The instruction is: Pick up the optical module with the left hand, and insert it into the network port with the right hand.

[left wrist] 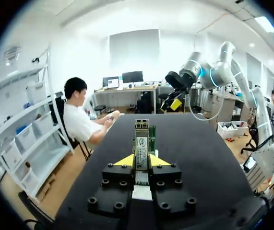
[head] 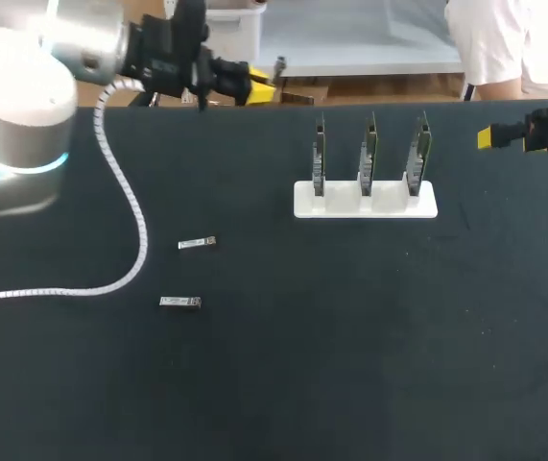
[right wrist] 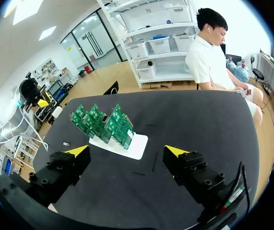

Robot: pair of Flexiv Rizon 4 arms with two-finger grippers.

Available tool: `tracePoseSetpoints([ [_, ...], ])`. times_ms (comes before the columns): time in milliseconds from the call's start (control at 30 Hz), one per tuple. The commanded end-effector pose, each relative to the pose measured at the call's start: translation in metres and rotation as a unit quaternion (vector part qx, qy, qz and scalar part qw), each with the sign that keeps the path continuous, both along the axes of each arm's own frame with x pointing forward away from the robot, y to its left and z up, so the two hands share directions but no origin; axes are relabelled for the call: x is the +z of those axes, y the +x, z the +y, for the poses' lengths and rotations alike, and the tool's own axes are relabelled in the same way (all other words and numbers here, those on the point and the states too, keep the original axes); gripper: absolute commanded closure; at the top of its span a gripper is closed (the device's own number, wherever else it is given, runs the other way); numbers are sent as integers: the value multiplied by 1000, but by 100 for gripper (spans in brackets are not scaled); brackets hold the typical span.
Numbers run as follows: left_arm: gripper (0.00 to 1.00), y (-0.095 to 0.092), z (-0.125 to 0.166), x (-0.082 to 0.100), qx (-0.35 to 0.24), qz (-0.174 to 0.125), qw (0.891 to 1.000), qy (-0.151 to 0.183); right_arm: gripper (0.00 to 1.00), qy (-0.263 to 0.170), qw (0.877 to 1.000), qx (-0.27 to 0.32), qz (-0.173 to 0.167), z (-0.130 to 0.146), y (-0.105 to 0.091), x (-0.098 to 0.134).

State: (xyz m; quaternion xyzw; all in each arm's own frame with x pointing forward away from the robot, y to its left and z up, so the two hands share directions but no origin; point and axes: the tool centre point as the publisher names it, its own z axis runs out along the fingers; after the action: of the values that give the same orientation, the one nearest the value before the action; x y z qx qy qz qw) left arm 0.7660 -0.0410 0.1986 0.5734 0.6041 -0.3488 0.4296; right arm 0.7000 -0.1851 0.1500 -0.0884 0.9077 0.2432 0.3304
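Handover looks like the step in hand. The left gripper (left wrist: 141,161) is closed on one optical module (left wrist: 141,140), its two yellow tips pinching the module's sides near the lower end, so most of the body sticks out ahead of the fingers. That hold leaves the far end free, which I judge suits passing it to the other arm. In the head view this gripper (head: 254,88) sits at the far edge of the bench (head: 350,336), lifted off the surface.

The right gripper (right wrist: 127,152) is spread wide with nothing between its fingers. It hangs at the bench's right side, pointed toward the white stand (right wrist: 139,143), and is well apart from the left one.

The stand (head: 302,204) carries three green circuit boards (head: 369,154), each upright in its own slot, side by side. Their network ports are too small to make out.

Two spare modules (head: 197,243) (head: 179,302) lie flat on the bench, near each other and well apart from the stand.
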Motion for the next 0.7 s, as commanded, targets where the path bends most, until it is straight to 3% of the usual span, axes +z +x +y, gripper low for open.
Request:
tracePoseSetpoints([
  [33, 100, 1, -22, -8, -23, -26, 998, -59, 0, 0, 1000, 0, 0, 0, 0, 0],
  [167, 100, 2, -30, -9, -32, -37, 997, -66, 0, 0, 1000, 0, 0, 0, 0, 0],
  [433, 100, 12, -37, -13, -11, 6, 994, -108, 0, 0, 1000, 0, 0, 0, 0, 0],
  [567, 100, 12, -42, -17, -11, 46, 990, -130, 0, 0, 1000, 0, 0, 0, 0, 0],
  [700, 100, 12, -45, -21, -14, 58, 989, -134, 0, 0, 1000, 0, 0, 0, 0, 0],
])
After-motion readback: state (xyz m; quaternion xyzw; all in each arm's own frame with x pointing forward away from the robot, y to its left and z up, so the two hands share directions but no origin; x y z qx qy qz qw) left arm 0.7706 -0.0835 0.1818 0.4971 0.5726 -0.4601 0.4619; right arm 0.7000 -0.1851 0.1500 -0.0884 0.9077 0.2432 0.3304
